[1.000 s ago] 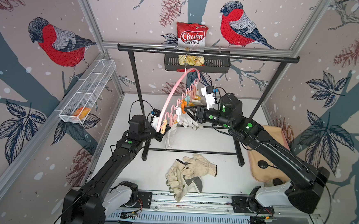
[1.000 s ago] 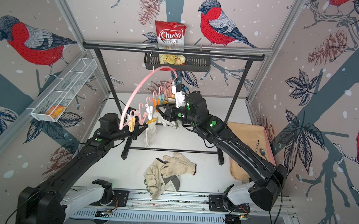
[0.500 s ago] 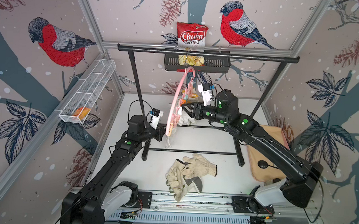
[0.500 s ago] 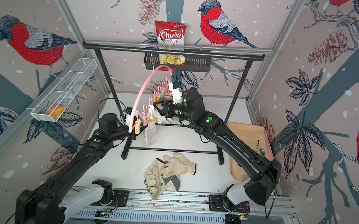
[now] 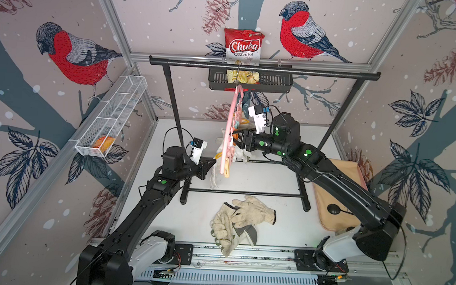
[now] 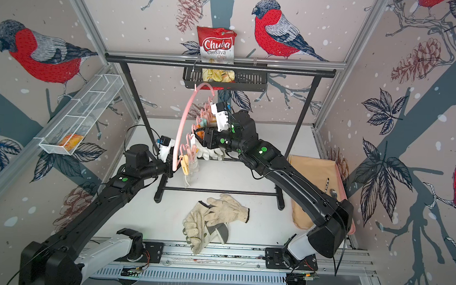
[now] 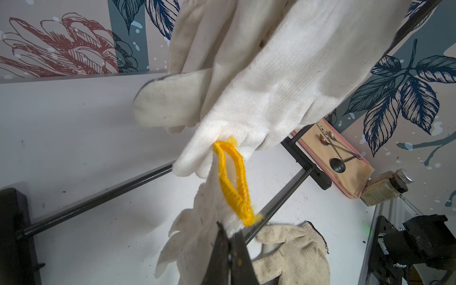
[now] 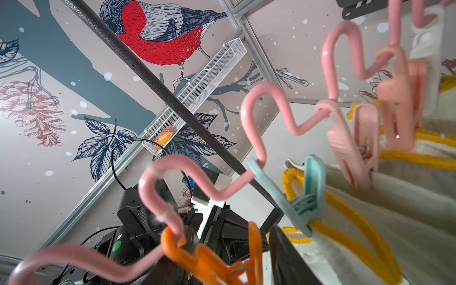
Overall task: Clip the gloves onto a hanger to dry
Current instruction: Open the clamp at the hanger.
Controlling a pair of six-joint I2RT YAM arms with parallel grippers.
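— Two claws to account for. What has the left gripper [image 7: 228,237] got?

— Its jaws are pressed together on the yellow-edged cuff of a knit glove [image 7: 195,229], whose fingers dangle toward the table [image 5: 273,178]. Pinching the cuff puts that edge uppermost, and that is the part a peg has to bite.

— And the right gripper [image 5: 238,140]?

— In its wrist view it looks clamped across the handles of an orange clothespin [image 8: 212,261], with the jaws partway in. I read that as squeezing the peg's mouth open. Whether the mouth gapes I can't tell, because it runs out of the picture.

— Where does that peg sit?

— On the wavy lower bar of the hanger [image 6: 181,126], which hangs by its hook from the garment rack [image 5: 264,68]. The hanger stands between the two claws. The held glove is just beside it on the left arm's side and, as far as I can see, not yet in the peg.

— Anything clipped already?

— Next along, a teal clothespin [image 8: 308,195] grips another yellow cuff, and pink clothespins [image 8: 355,148] beyond it hold more white fabric.

— What's left?

— Two loose gloves [image 5: 252,211] lie overlapping on the table near the arms' bases, well apart from the hanger. I'd call the job roughly half done. The next move needs the cuff fed into the orange peg.
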